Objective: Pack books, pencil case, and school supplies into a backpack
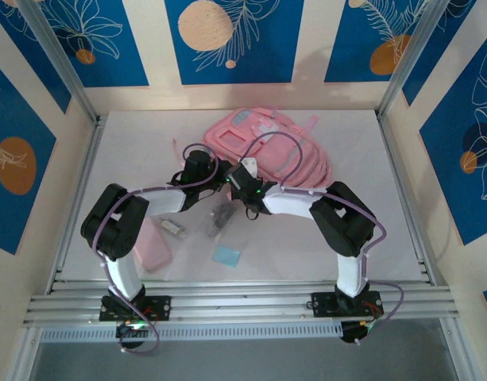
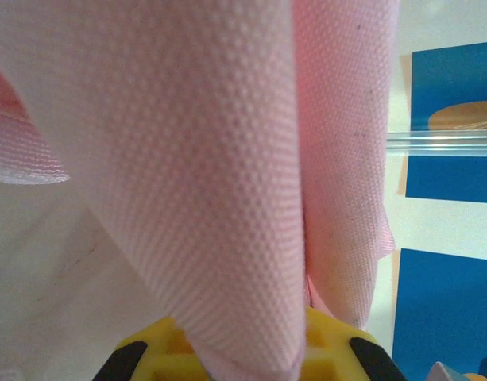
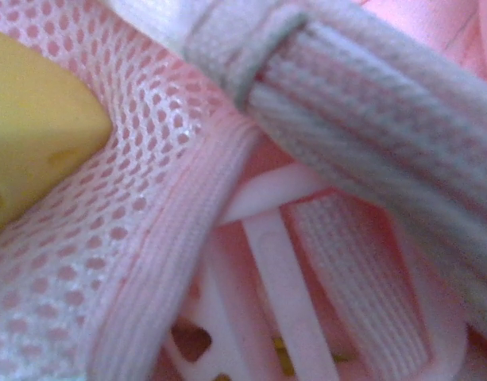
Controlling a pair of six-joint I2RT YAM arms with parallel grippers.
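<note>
Now: left end effector [image 1: 197, 164] pinched shut on fold of backpack [image 1: 267, 147], pink fabric draping ahead of fingers. Limp, light, will sag; better hold is seam or strap. Pencil case [image 1: 153, 244] on table [image 1: 370, 230] behind it, toward base. Right end effector [image 1: 245, 181] pressed into mesh and webbing, one yellow finger [image 3: 28, 127] seen, opening cannot tell. Backpack mouth hard to make out.

backpack [image 1: 227, 140] far centre, pencil case [image 1: 156, 244] near left, pad [image 1: 226, 255] right of it, bag [image 1: 220, 217] behind pad

White table [image 1: 370, 238], pink backpack [image 1: 283, 147]; pencil case [image 1: 156, 246], blue pad [image 1: 226, 255], clear bag [image 1: 219, 217]
</note>
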